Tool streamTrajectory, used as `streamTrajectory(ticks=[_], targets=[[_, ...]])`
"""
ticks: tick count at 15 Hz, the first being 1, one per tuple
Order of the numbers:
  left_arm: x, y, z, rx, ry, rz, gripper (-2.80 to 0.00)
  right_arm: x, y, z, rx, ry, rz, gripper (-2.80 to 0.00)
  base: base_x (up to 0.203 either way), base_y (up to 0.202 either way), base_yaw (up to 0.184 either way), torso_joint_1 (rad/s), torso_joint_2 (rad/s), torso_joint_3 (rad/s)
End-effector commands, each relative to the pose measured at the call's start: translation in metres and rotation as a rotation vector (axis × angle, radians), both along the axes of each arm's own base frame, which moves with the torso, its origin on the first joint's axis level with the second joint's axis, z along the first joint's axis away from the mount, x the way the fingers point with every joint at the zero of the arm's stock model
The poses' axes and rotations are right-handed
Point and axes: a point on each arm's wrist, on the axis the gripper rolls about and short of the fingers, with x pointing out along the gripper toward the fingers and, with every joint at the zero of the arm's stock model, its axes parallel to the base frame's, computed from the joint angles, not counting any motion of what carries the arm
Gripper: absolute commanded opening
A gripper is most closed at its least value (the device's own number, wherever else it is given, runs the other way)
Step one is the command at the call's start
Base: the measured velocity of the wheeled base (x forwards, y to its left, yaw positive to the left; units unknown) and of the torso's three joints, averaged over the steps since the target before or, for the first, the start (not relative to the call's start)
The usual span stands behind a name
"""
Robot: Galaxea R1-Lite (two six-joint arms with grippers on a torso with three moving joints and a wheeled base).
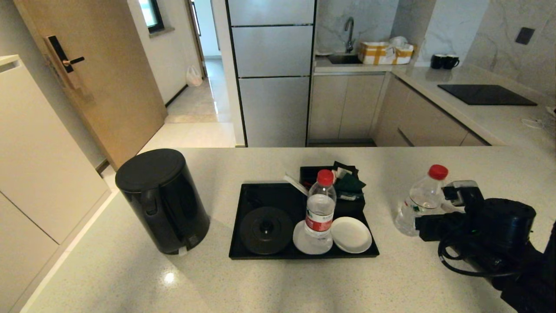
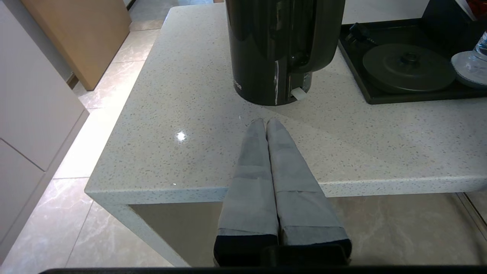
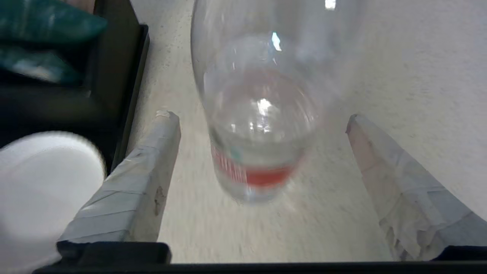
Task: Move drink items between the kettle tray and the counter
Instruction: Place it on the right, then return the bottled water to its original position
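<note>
On the counter (image 1: 269, 282), the right pincer (image 3: 262, 125) stands spread wide around a water bottle (image 1: 420, 201) beside the kettle tray (image 1: 304, 254), where a second bottle (image 1: 319, 208) stands among white saucers (image 1: 351, 234), while the kettle (image 1: 161, 201) stands left, the closed left pincer (image 2: 265, 123) before it.

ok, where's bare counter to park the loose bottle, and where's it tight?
Bare counter runs along the near edge in front of the tray, and between kettle and tray. More lies behind the loose bottle, which stands between the open right tool's fingers. The tray is crowded: base disc, second bottle, saucer, sachet box.
</note>
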Motion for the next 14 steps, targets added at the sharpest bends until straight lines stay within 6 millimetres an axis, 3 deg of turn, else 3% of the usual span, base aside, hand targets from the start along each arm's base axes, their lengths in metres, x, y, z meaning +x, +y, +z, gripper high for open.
streamTrajectory(ticks=[1, 5, 8, 10, 11, 14], targets=[[0.000, 0.000, 0.000, 0.001, 0.001, 0.000, -2.80, -0.014, -0.002, 0.007, 0.000, -0.010, -0.001, 0.00, 0.000, 0.000, 0.000, 0.000, 0.00, 0.000], [0.000, 0.000, 0.000, 0.001, 0.001, -0.001, -2.80, -0.058, -0.009, 0.019, 0.001, 0.003, 0.002, 0.00, 0.000, 0.000, 0.000, 0.000, 0.00, 0.000], [0.000, 0.000, 0.000, 0.000, 0.001, 0.000, -2.80, -0.066, -0.010, 0.022, 0.002, 0.022, 0.006, 0.00, 0.000, 0.000, 0.000, 0.000, 0.00, 0.000], [0.000, 0.000, 0.000, -0.014, 0.001, 0.002, -2.80, -0.085, -0.011, 0.039, 0.011, -0.001, 0.024, 0.00, 0.000, 0.000, 0.000, 0.000, 0.00, 0.000], [0.000, 0.000, 0.000, -0.014, 0.001, 0.004, -2.80, -0.099, -0.013, 0.049, 0.019, -0.020, 0.033, -2.80, 0.000, 0.000, 0.000, 0.000, 0.00, 0.000], [0.000, 0.000, 0.000, -0.015, 0.001, 0.004, -2.80, -0.133, -0.018, 0.061, 0.042, 0.018, 0.043, -2.80, 0.000, 0.000, 0.000, 0.000, 0.00, 0.000]])
